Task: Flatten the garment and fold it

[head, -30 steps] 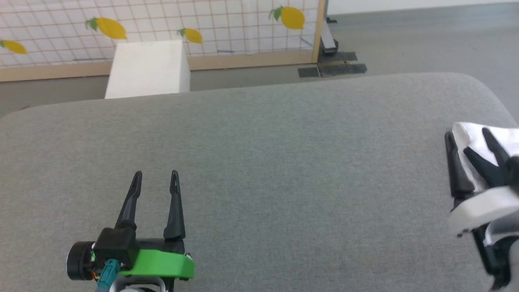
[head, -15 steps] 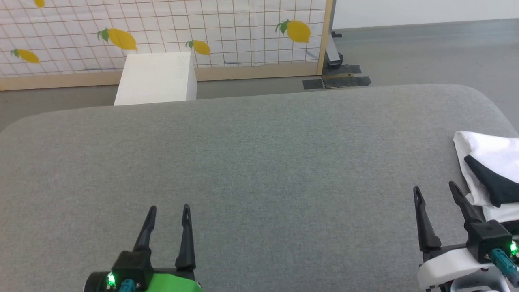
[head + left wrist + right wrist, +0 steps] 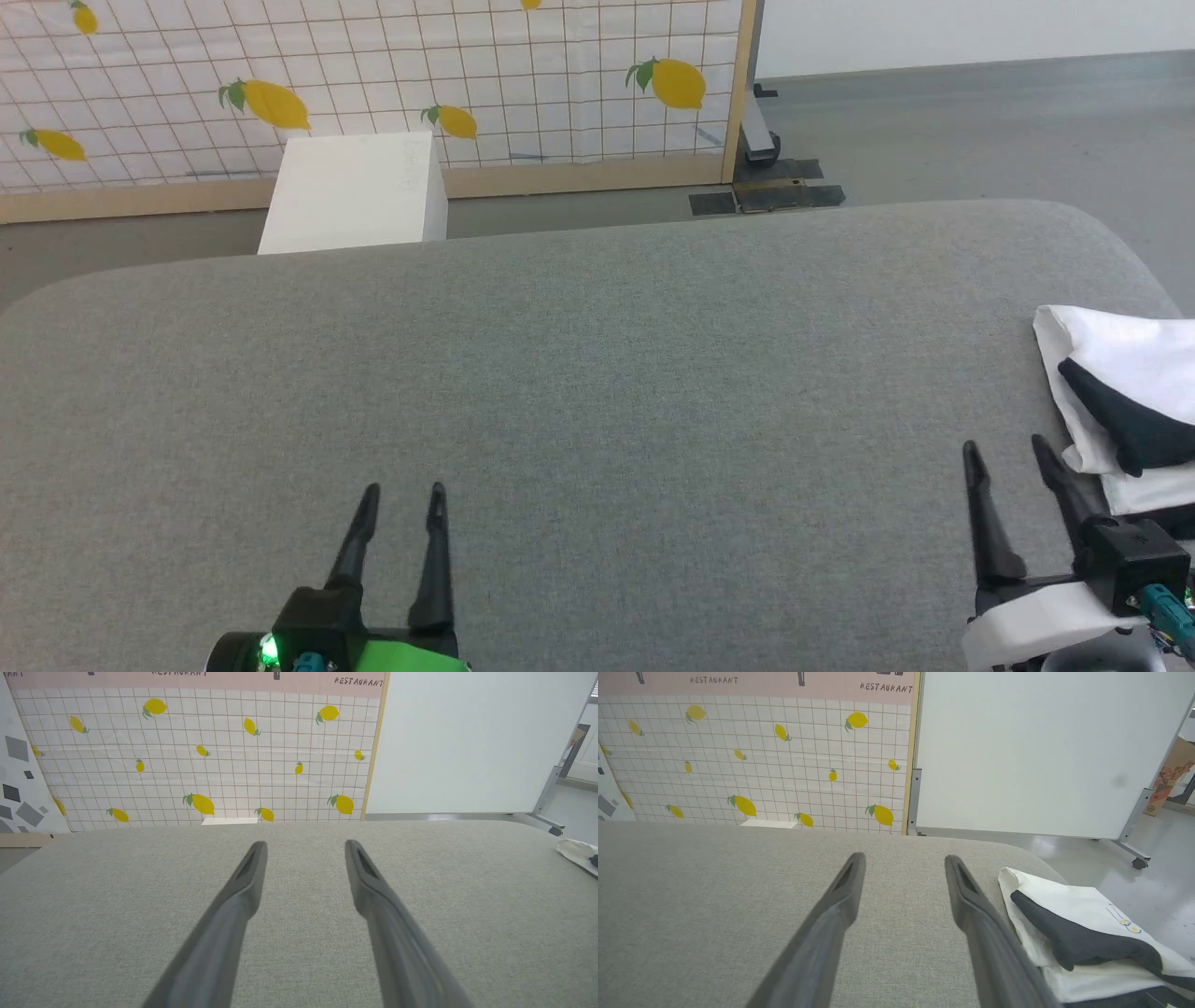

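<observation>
My left gripper and right gripper stand open, empty; garment apparently overhangs desk edge, so my nudge could drop it.

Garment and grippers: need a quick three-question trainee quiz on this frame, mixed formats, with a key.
1. True or false: the right gripper is shut on the garment.
2. Where does the garment lie on the grey surface? A) left edge B) centre C) right edge
3. Fill in: the left gripper has its jaws ____.

Key
1. False: the right gripper is open and holds nothing.
2. C
3. open
</observation>
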Tool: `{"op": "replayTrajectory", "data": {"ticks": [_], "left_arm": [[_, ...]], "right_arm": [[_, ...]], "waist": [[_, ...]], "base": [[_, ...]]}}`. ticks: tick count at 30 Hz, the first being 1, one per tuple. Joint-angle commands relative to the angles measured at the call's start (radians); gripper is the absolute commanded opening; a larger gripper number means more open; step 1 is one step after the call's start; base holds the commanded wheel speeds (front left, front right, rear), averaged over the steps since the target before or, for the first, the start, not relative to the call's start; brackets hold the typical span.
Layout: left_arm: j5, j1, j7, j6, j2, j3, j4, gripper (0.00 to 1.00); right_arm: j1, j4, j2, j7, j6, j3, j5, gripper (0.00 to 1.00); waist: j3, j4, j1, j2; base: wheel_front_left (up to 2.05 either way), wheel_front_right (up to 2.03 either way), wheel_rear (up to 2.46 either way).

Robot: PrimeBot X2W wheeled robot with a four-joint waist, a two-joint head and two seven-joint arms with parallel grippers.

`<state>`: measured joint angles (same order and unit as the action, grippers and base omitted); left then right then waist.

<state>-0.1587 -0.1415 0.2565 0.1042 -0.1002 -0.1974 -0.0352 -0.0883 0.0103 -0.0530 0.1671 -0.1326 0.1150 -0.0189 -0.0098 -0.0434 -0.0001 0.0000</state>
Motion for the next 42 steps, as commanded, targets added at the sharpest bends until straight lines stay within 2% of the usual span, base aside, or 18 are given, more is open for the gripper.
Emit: {"op": "replayTrajectory", "data": {"ticks": [1,42], "left_arm": [[0.0,0.0,0.0,0.0,0.0,0.0,0.0,0.0],[0.049,0.044,-0.079,-0.032,0.015,0.06,0.011,0.0]], "right_arm": [[0.0,0.0,0.0,0.0,0.0,0.0,0.0,0.0],[0.027,-0.003,0.001,-0.052,0.001,-0.036,0.006,0.0]], "waist": [[0.0,0.0,0.0001,0.0],[0.003,0.013,0.0001,0.0]], "base": [[0.0,0.0,0.0],[0.0,0.0,0.0]]}}
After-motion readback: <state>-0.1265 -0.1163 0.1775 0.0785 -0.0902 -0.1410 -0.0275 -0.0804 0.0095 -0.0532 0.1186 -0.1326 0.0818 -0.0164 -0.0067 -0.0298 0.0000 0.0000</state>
